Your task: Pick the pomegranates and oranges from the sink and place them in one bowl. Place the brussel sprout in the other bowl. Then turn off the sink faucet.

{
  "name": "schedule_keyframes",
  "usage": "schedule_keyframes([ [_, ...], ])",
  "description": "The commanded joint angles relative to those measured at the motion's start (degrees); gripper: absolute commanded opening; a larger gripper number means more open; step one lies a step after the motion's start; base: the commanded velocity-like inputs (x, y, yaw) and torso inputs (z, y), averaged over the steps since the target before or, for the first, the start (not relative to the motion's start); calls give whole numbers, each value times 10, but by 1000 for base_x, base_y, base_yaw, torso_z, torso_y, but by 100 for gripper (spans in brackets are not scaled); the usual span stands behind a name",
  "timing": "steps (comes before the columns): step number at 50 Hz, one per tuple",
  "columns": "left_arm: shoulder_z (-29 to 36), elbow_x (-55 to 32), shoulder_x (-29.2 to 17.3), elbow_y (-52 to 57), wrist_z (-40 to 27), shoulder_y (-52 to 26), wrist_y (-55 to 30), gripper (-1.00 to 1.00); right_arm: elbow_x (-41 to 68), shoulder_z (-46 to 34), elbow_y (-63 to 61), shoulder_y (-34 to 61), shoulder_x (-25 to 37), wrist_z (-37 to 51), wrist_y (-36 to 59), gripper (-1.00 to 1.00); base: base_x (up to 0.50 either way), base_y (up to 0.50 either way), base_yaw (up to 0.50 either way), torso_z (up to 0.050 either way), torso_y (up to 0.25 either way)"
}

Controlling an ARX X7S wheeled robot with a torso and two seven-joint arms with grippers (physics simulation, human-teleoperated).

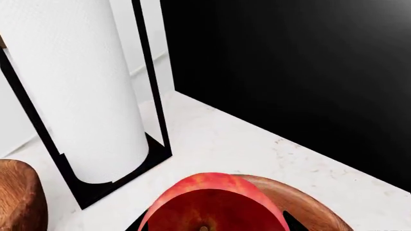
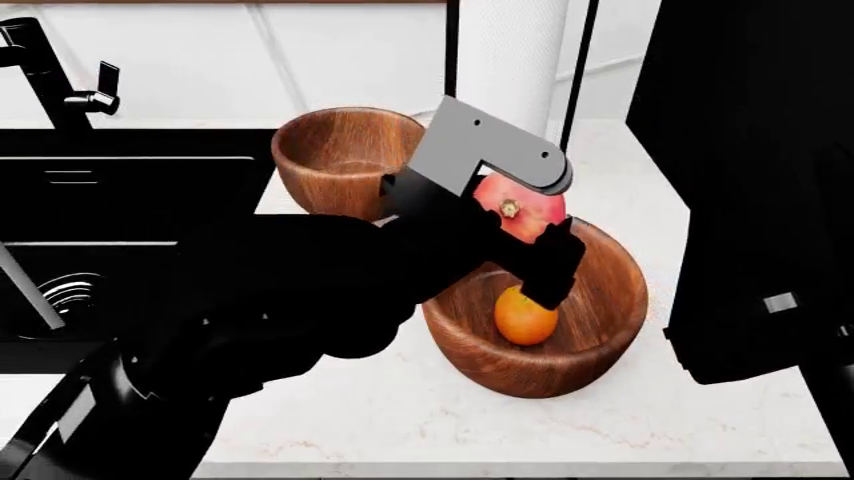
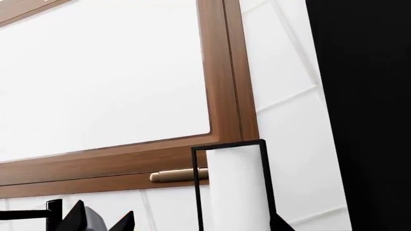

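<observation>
A white paper towel roll (image 1: 74,86) stands upright in a black wire holder (image 1: 96,185) on the white, lightly speckled bench (image 1: 257,154). In the head view the roll (image 2: 510,55) is at about 12 o'clock, at the back of the bench (image 2: 400,420). A big black block (image 2: 754,180) fills the 3 o'clock side, close beside the holder. Behind is a white tiled wall (image 3: 289,72) with a window in a brown wooden frame (image 3: 228,72), which carries a small brass handle (image 3: 178,175).

Red, yellow-blushed pomegranate (image 2: 527,212), bright-orange orange (image 2: 525,316), reddish-brown grained wooden bowl (image 2: 607,325).
</observation>
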Motion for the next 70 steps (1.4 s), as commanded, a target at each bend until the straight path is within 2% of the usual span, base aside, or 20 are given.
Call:
schedule_keyframes([
  [1, 8, 7, 5, -18, 0, 1, 11, -100, 5, 2, 2, 2, -4, -3, 3, 100, 0, 0, 0, 0, 0],
  [53, 60, 34, 17, -58, 15, 20, 48, -100, 1, 5, 12, -16, -1, -8, -16, 100, 0, 0, 0, 0, 0],
  [54, 61, 36, 17, -57, 16, 20, 49, 100, 1, 5, 12, -16, -1, -8, -16, 100, 0, 0, 0, 0, 0],
  [70, 65, 34, 15, -52, 13, 18, 57, 100, 4, 7, 9, -14, -4, -11, -7, 100, 0, 0, 0, 0, 0],
])
